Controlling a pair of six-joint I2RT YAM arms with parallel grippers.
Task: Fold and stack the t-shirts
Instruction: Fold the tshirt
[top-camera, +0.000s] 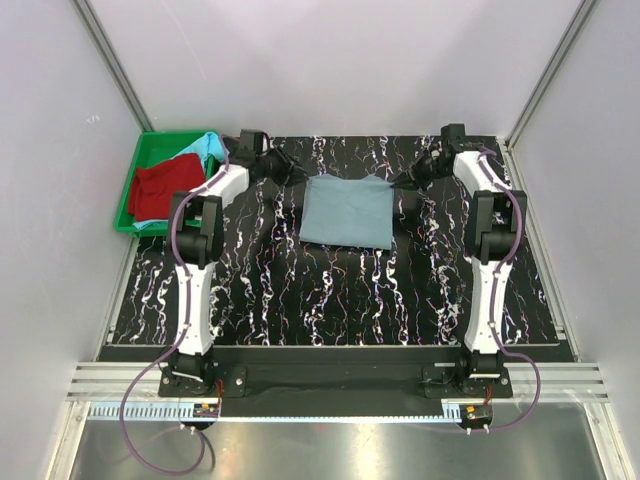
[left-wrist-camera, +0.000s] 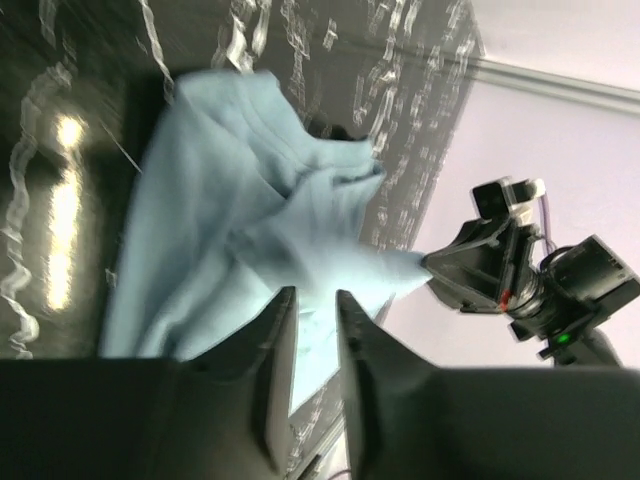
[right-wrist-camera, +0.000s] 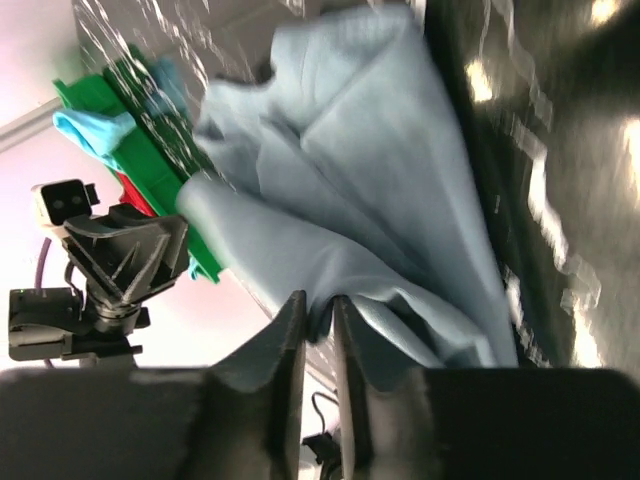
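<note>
The grey-blue t-shirt (top-camera: 345, 212) lies folded into a rectangle in the middle of the black marbled mat. My left gripper (top-camera: 293, 173) hovers at its far left corner. In the left wrist view that gripper (left-wrist-camera: 315, 297) is open, the shirt (left-wrist-camera: 230, 220) just past its tips and nothing in the gap. My right gripper (top-camera: 405, 180) is at the far right corner. In its own view the right gripper (right-wrist-camera: 318, 300) stands a narrow slit apart with a raised fold of the shirt (right-wrist-camera: 360, 170) caught between the tips. A red t-shirt (top-camera: 158, 190) and a turquoise t-shirt (top-camera: 210, 145) lie in the tray.
The green plastic tray (top-camera: 150, 145) sits at the mat's far left corner, beside the left arm. Pale enclosure walls with metal rails close in the back and both sides. The tray (right-wrist-camera: 140, 110) also shows behind the shirt in the right wrist view.
</note>
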